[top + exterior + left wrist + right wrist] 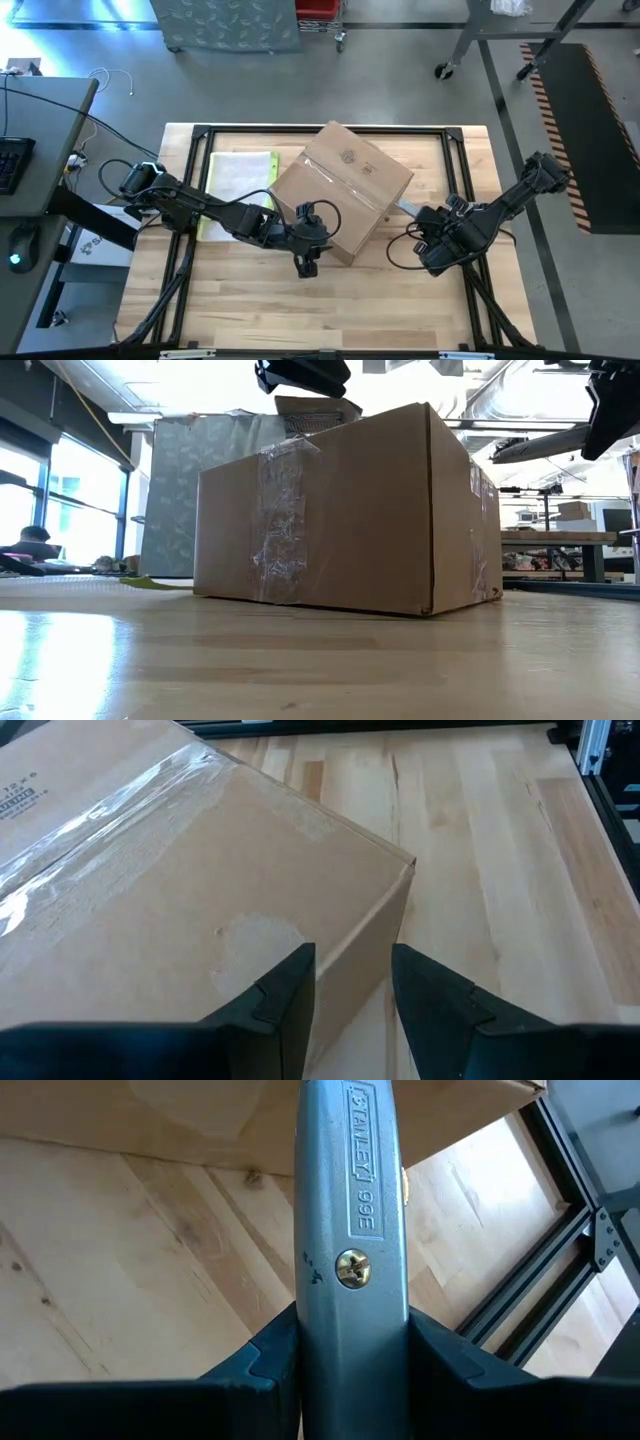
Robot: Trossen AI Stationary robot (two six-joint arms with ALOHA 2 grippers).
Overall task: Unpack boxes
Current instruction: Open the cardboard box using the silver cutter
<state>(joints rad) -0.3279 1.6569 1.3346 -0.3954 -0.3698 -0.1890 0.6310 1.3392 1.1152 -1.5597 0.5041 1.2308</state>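
Note:
The brown cardboard box (345, 185) stands shut and taped on the wooden table, turned cornerwise; it fills the low view (340, 510). My left gripper (308, 250) is at the box's near-left top edge (370, 920), open, with one finger over the top face and the other out beside the side wall (350, 990). My right gripper (425, 222) is to the right of the box, shut on a grey metal utility knife (350, 1210). The knife's front end (406, 208) points at the box's right side. Its blade tip does not show. My left gripper straddles the box's top edge; I cannot tell whether either finger touches the cardboard. My right gripper pinches the knife's grey handle (350, 1330) between its two fingers on the handle's two sides. The knife lies along the fingers and sticks out forward, slanting down toward the box and lifted clear of the table.
A flat clear sleeve with a yellow edge (240, 180) lies on the table left of the box. Black frame rails (200, 135) border the tabletop. A desk with a keyboard (15, 160) stands beyond the left edge. Bare wood (330, 310) lies toward the near edge.

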